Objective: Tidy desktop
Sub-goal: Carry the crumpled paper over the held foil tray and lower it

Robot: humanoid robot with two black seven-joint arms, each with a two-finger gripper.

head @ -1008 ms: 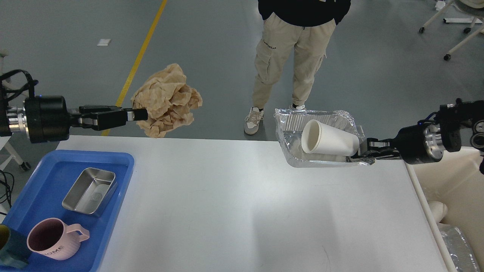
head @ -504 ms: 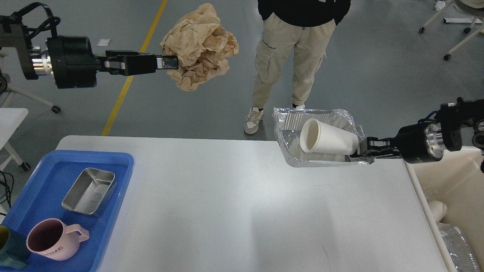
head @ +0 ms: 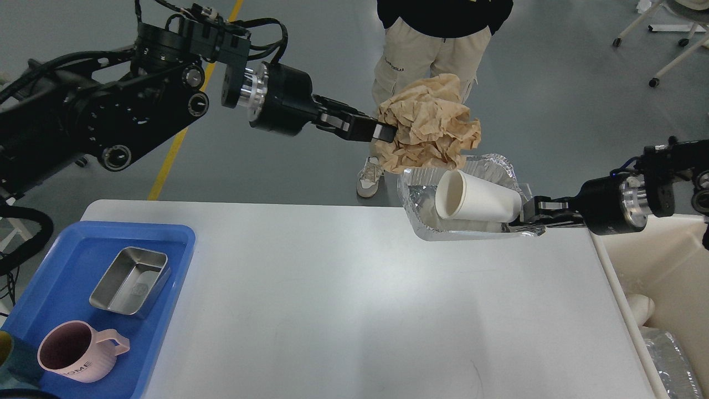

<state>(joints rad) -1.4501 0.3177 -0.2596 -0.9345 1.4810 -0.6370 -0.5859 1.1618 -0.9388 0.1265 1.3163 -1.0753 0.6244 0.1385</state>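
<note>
The white desktop [head: 343, 299] fills the lower middle of the head view. My left gripper [head: 382, 133] is shut on a crumpled brown paper wad [head: 429, 124] and holds it in the air just above the far rim of a foil tray [head: 426, 221]. My right gripper [head: 530, 213] is shut on the right rim of that foil tray and holds it above the desktop's far right edge. A white paper cup [head: 475, 198] lies on its side in the tray, mouth to the left.
A blue plastic tray [head: 166, 244] at the left holds a steel pan [head: 132, 280] and a pink mug [head: 80, 352]. A beige bin [head: 662, 266] with foil inside stands right of the desktop. A person [head: 432, 50] stands beyond the far edge.
My left arm has swung the paper wad far to the right and slightly up, from over the floor at the left to just above the foil tray. The right gripper and tray barely moved.
</note>
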